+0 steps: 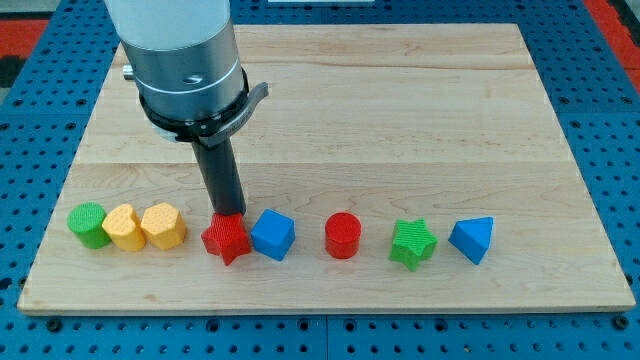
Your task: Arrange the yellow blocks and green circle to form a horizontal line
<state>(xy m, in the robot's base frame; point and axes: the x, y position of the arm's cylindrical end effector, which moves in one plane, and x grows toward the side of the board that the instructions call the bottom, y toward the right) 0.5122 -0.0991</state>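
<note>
Green circle and two yellow blocks sit touching in a row at the board's bottom left, looks lined up already. No gripper, just a rod; my tip sits behind the red star, right of the yellows. Best bet imo: back off w/o nudging the row.

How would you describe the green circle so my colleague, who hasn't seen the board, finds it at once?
On the wooden board, a row of blocks runs along the view's bottom. The green circle is its leftmost piece, touching the first of two yellow blocks. It is round, whereas the green star sits far right.
</note>
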